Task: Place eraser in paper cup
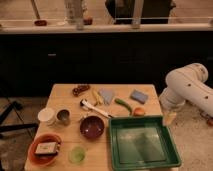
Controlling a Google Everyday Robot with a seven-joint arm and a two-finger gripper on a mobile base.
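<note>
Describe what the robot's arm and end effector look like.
The arm is a thick, glossy white shell of rounded tubular segments with a bulbous elbow joint and a few small dark dots along one segment. No cables show. The end effector, beside the green tray's far right corner, looks pale cream and narrower.

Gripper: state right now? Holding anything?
Gripper: open or shut cannot be told; it hangs at the table's right edge, far from the eraser, which lies in the orange bowl.
</note>
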